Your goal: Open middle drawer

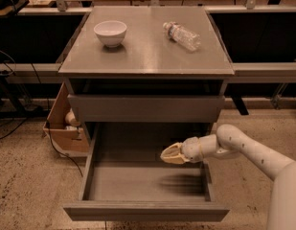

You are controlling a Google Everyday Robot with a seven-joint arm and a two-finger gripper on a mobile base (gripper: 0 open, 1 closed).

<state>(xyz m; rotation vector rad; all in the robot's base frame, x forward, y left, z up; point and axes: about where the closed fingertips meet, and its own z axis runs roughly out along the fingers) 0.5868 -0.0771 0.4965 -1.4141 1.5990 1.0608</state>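
The middle drawer [138, 182] is being shown pulled far out beneath the top drawer [145, 108]. The gripper [165, 154] is being held inside it, above the right half of its grey bottom, with the arm reaching in from the right. The jaws are being held close together, with nothing between them. On the grey bench [147, 56], a white bowl [110, 32] is standing at the left and a clear bottle [182, 36], lying on its side, at the right. A cardboard box [61, 128] is being seen on the speckled floor [32, 186] just left of the cabinet.
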